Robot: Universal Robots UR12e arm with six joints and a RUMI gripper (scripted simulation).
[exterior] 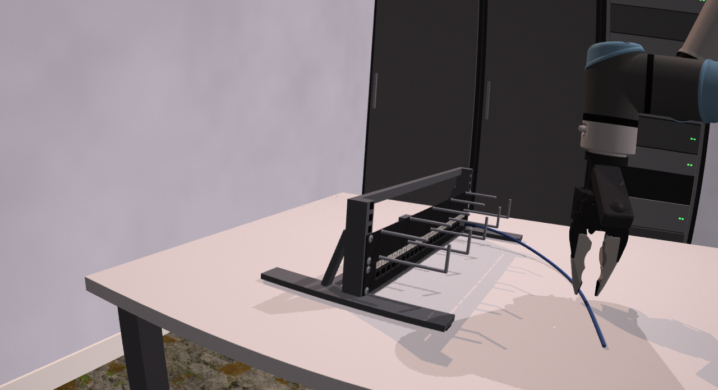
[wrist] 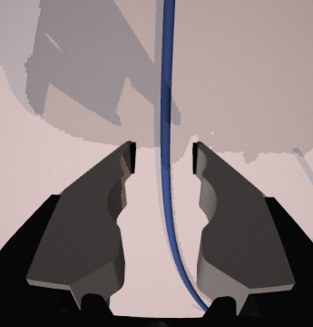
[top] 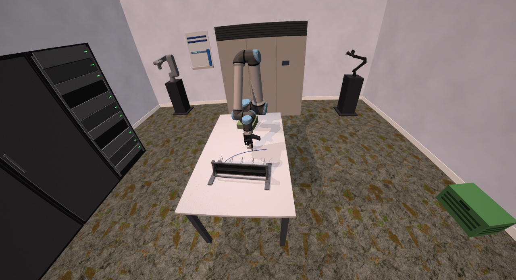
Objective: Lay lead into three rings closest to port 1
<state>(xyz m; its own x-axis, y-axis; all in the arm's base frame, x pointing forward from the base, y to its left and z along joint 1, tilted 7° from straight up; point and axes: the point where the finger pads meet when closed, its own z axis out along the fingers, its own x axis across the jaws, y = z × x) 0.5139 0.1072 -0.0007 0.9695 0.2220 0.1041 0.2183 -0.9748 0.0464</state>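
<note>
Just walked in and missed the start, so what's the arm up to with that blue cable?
The arm's gripper hangs over the table with its jaws part open on either side of the blue cable, not gripping it. The cable runs from the far end of the rack and curves down onto the table, its loose end lying free. None of it sits in the steel rings yet.

lead (exterior: 539, 257): blue, arcs to table | rings (exterior: 454, 221): unthreaded | rack (exterior: 359, 247): upright
</note>
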